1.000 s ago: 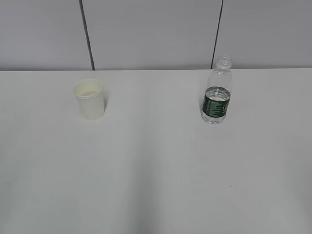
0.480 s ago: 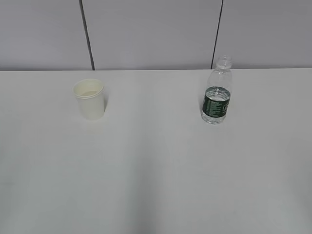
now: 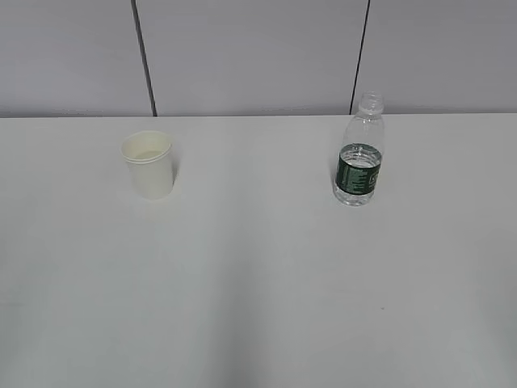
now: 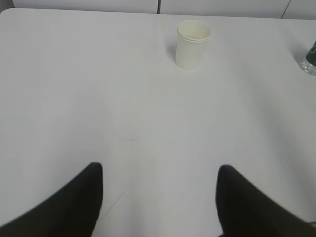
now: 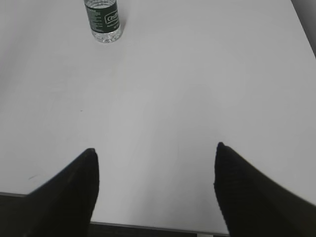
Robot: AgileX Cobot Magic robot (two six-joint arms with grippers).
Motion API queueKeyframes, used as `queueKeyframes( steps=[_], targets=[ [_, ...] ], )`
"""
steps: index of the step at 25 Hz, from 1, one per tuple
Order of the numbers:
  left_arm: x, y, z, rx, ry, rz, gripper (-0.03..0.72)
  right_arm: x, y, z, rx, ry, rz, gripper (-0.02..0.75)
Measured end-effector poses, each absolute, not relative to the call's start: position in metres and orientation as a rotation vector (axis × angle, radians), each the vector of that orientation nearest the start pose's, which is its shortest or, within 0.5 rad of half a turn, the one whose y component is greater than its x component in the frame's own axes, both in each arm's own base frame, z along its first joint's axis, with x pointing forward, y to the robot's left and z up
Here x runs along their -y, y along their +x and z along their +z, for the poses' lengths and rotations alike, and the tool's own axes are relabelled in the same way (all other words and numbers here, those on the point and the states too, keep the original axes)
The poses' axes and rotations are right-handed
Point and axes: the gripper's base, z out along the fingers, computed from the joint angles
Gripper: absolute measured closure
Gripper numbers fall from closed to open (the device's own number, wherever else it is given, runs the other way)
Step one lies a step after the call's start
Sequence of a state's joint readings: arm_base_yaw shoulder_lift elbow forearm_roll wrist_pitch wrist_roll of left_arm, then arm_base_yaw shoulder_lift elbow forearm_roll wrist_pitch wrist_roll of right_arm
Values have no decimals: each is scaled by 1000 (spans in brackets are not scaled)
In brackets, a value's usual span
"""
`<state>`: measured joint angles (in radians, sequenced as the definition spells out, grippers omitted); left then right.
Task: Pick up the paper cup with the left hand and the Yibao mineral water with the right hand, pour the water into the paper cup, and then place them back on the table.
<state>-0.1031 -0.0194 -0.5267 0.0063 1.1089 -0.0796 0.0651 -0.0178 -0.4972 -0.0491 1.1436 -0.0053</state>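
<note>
The cream-white paper cup (image 3: 148,164) stands upright on the white table (image 3: 258,275) at the back left; the left wrist view shows the paper cup (image 4: 192,44) far ahead. The capless Yibao mineral water bottle (image 3: 359,152) stands upright at the back right, water filling its lower part, and its base (image 4: 309,59) shows at that view's right edge. My left gripper (image 4: 159,170) hovers open over bare table, well short of the cup. My right gripper (image 5: 155,150) is open near the table's front edge, the bottle (image 5: 103,19) far ahead and to its left. Neither arm appears in the exterior view.
A grey panelled wall (image 3: 258,56) with two dark vertical seams runs behind the table. The table's front edge (image 5: 148,227) lies just under the right gripper, with dark space below it.
</note>
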Motion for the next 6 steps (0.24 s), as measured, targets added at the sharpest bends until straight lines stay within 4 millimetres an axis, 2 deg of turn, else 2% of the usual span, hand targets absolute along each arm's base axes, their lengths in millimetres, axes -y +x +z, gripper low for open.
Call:
queueKeyframes(
  steps=[6],
  targets=[
    [-2,-13,281,-2048,23,-106,256,5,-11,270,-2110,-69,-24,204]
  ],
)
